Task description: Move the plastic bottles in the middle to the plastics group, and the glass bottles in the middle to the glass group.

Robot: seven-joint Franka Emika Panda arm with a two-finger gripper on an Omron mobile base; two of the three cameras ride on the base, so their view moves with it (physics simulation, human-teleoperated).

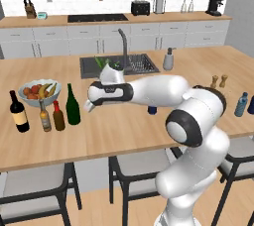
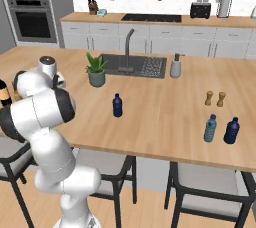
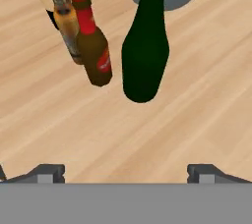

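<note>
The arm reaches left over the counter [image 1: 124, 126], its pincer [image 3: 126, 171] released and holding nothing (fingers wide apart). Ahead of the pincer stand four glass bottles: green wine bottle [image 3: 145, 51], brown bottle [image 3: 93, 46], amber bottle [image 3: 66, 19], black bottle [image 1: 19, 112]. Behind it are three plastic ones: the deep-blue bottle [image 2: 117, 105] alone, two more [image 2: 221, 129] far off.

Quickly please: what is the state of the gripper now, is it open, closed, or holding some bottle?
Gripper: open, jaws wide apart, holding nothing; the green wine bottle stands free on the counter ahead of it.

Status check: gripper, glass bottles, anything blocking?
Gripper open, holding nothing. Green wine bottle and brown bottle stand beside the glass group. Deep-blue bottle mid-counter, path clear.
</note>
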